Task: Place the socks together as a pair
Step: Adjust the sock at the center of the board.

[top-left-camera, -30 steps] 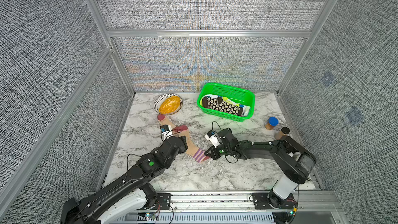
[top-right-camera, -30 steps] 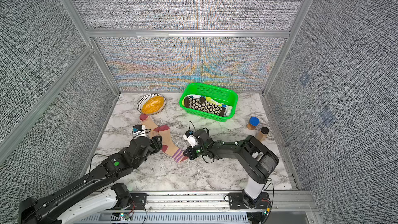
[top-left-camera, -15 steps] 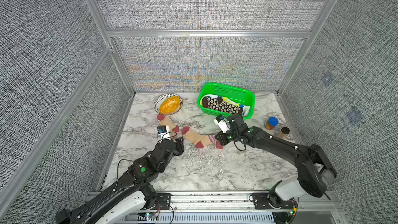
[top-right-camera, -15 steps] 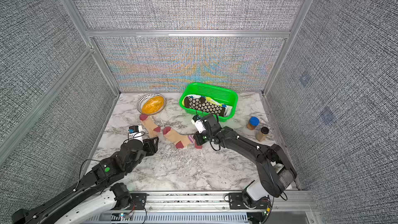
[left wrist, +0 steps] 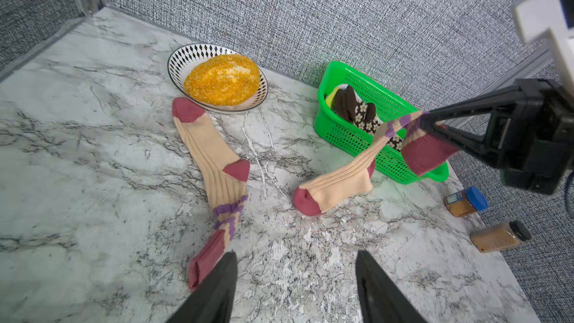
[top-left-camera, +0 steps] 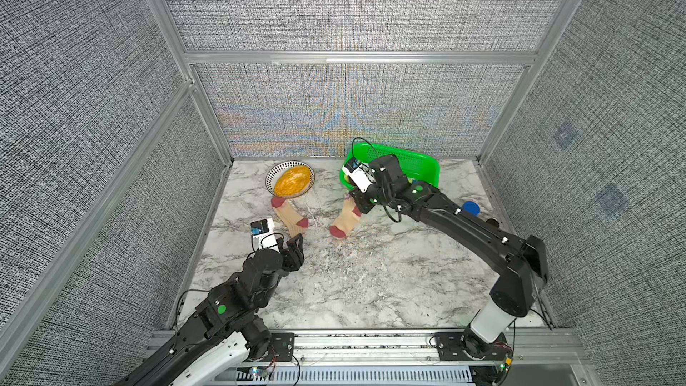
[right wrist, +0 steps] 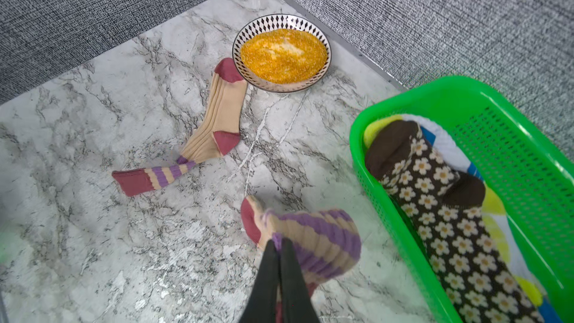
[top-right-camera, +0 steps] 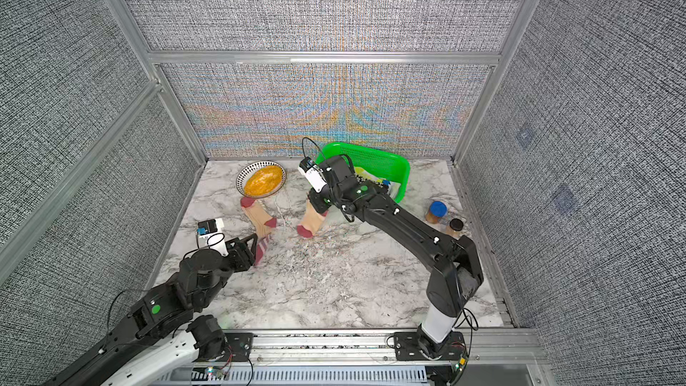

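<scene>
Currently my right tool (right wrist: 278,243) clenches the hanging sock (left wrist: 341,178) by its cuff. Its mate sock (left wrist: 214,156) lies leftward, lengthwise from bowl (left wrist: 186,57) toward my spread, empty left tool (left wrist: 296,254).

Both top views are looking steeply down from the front onto the whole surface (top-left-camera: 371,291). Both wrist cameras are looking closely across it, sharing the flat sock (left wrist: 214,163) and bowl (left wrist: 186,54).
</scene>
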Tool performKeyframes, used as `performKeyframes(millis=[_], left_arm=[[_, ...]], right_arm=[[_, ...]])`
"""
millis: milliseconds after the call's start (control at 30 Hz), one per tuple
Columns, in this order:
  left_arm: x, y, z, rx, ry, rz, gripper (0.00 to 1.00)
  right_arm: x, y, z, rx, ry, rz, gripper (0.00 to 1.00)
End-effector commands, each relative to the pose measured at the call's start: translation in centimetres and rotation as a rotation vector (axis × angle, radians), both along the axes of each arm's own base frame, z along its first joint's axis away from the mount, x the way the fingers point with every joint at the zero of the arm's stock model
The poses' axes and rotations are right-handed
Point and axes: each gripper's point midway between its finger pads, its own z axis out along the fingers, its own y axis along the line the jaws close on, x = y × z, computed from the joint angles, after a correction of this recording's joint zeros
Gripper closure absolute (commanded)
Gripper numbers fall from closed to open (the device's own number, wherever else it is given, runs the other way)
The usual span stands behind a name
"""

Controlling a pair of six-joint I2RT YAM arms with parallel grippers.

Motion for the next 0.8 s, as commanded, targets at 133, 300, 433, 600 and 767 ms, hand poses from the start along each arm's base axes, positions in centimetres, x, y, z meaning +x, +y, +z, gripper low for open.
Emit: performKeyframes(millis=[133,300,433,600,767], left_arm=[[-0.4,1.3,-0.9,0.046,0.013,0.032,0.37],[-0.1,0.8,-1.5,0.063,0.027,0.027,0.37],[0.4,0.0,-2.5,0.061,0.039,0.019,0.37],[0.7,-1.2,-4.3,0.054,0.076,-0.007,0.38],[0.8,-1.7,-5.4,0.053,0.098,-0.02,0.38]], right_arm=[[-6.8,1.6,-5.8,-0.226,-0.032,0.201,1.0],[-12.2,-1.5,-11.0,-0.356,-0.067,0.258,1.0],[-13.3,-4.2,-13.3,-0.468,-0.151,0.212,1.0],[-12.6,-6.0,-16.2,-0.554,-0.12,0.112,1.0],[-12.0,-7.0,-15.3,-0.556,-0.191,0.036,1.0]])
